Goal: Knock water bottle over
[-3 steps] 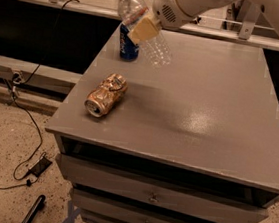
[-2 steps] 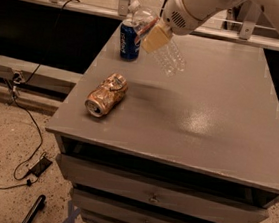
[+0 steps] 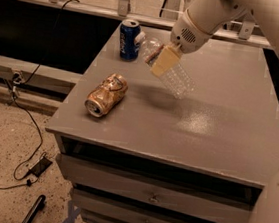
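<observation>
The clear ribbed plastic water bottle has tilted somewhat further from its earlier slant over the grey table, cap beside the blue soda can, with the claw against it, whether clamped I cannot tell.

Crowded at the back left of the grey table: upright blue soda can, tilted clear ribbed plastic water bottle just beside, white arm's gripper over it. Crushed gold can lying front left. Open for passage: right half, front centre.
</observation>
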